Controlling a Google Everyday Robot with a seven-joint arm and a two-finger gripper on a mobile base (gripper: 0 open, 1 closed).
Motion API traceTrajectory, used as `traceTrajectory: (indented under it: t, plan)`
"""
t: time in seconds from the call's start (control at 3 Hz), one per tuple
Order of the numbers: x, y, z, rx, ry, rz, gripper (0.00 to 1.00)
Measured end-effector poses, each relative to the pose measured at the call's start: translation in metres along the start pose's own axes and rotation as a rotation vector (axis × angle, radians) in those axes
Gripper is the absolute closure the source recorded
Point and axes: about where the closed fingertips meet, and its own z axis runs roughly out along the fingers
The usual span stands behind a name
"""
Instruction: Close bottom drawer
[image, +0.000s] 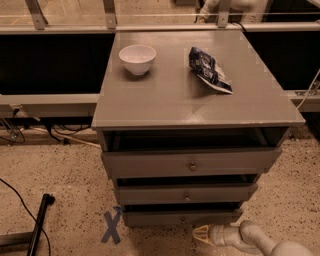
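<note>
The grey cabinet (200, 107) has three drawers, all slightly open. The bottom drawer (165, 219) is the lowest, narrowest front, with a small round knob (183, 219) and a thin dark gap above it. My gripper (199, 233) comes in low from the bottom right on a white arm (260, 241). Its yellowish tip is just in front of and below the bottom drawer's front, a little right of the knob. I cannot tell whether it touches the panel.
A white bowl (137, 58) and a dark snack bag (210, 69) lie on the cabinet top. The middle drawer (186, 194) and the top drawer (192, 164) stick out above. A blue tape X (112, 226) marks the speckled floor. A black pole (39, 224) and cable lie at left.
</note>
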Motion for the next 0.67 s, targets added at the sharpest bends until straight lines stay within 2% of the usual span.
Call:
traceTrajectory:
  t: [0.33,0.67]
  plan:
    - [0.016,-0.026,0.013,0.084,-0.052,-0.019,1.00]
    - [0.020,-0.050,0.020,0.140,-0.096,-0.052,1.00]
